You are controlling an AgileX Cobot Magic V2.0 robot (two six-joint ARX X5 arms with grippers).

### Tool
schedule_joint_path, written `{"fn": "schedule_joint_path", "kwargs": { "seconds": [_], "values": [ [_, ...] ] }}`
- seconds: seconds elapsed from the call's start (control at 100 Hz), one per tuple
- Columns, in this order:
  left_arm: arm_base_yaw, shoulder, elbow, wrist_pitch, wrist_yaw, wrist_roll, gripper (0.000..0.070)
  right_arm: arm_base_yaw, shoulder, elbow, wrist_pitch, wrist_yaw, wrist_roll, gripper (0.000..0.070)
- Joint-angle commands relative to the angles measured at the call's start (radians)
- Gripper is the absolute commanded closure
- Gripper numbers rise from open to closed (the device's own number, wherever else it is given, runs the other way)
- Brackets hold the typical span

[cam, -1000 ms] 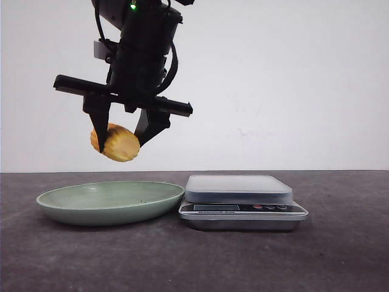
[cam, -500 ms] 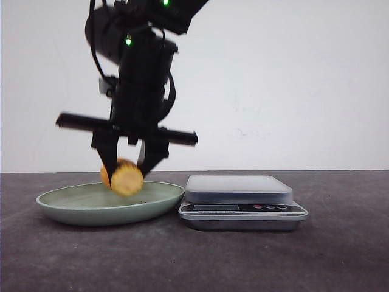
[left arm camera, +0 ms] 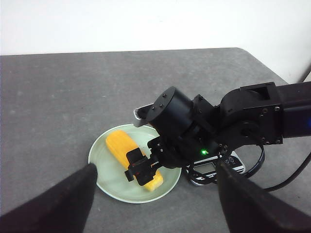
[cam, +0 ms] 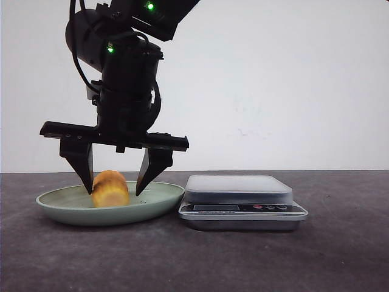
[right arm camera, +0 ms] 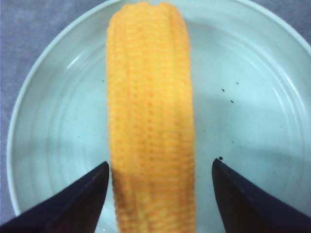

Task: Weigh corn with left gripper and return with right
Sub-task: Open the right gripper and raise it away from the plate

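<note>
We log a dark grey, matte counter point(cam: 304, 261) nearest the camera. On it rests the green plate point(cam: 61, 210), our landmark; the scale point(cam: 243, 204) sits just beside the plate's right rim. The corn point(cam: 110, 188) lies on the plate, inside its rim. The right pincer point(cam: 115, 182) hangs over the plate, fingers apart on either side of the corn, not clamped. The left pincer point(left arm camera: 155, 204) is high off to the side of the plate, fingers wide apart, nothing between. Beyond the plate, a plain white wall point(cam: 292, 85).
</note>
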State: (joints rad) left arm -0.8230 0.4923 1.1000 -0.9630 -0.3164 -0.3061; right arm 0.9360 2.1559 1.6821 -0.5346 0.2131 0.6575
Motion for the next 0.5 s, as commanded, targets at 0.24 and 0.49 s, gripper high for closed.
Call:
{"fn": "schedule_joint_path", "kwargs": {
  "seconds": [0.24,0.49],
  "values": [
    [-0.010,0.003,0.008,-0.003,-0.005,0.010,0.0227,0.010,-0.170,0.020,-0.087,0.102,-0.262,0.0279],
    [-0.009,0.003,0.008,-0.003,-0.006,0.010,0.0227,0.040,-0.482,0.020,-0.198,0.157,-0.387,0.0279]
  ]
}}
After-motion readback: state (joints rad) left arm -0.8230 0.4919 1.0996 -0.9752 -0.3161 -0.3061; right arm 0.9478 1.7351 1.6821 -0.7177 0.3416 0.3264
